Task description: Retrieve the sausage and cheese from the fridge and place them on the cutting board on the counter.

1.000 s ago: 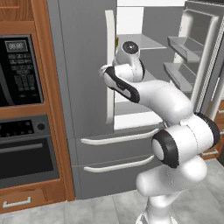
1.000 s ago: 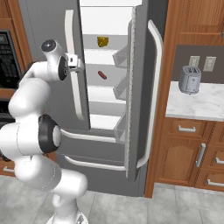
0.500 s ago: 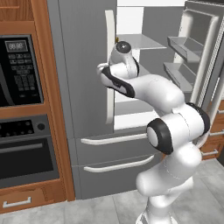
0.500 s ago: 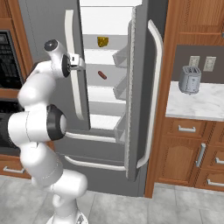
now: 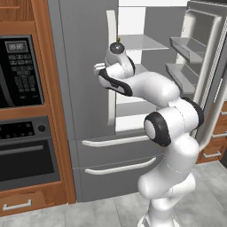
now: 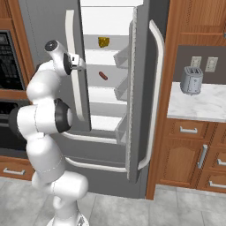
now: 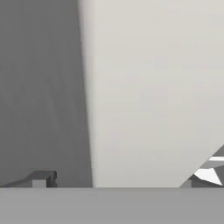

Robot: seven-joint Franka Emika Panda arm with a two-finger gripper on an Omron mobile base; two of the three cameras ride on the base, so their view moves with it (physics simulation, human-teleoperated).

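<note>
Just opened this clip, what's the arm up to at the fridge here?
The white arm is reaching up toward the fridge, whose right door is swung open. Its end effector sits by the closed left door's pale handle, open and holding nothing. Inside, the cheese rests on an upper shelf and the sausage on the shelf below; neither has been picked up yet.

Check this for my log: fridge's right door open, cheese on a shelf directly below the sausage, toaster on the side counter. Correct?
One error: the cheese sits on the shelf above the sausage, not below, as the right base view shows. The fridge door is open and the toaster stands on the side counter.
</note>
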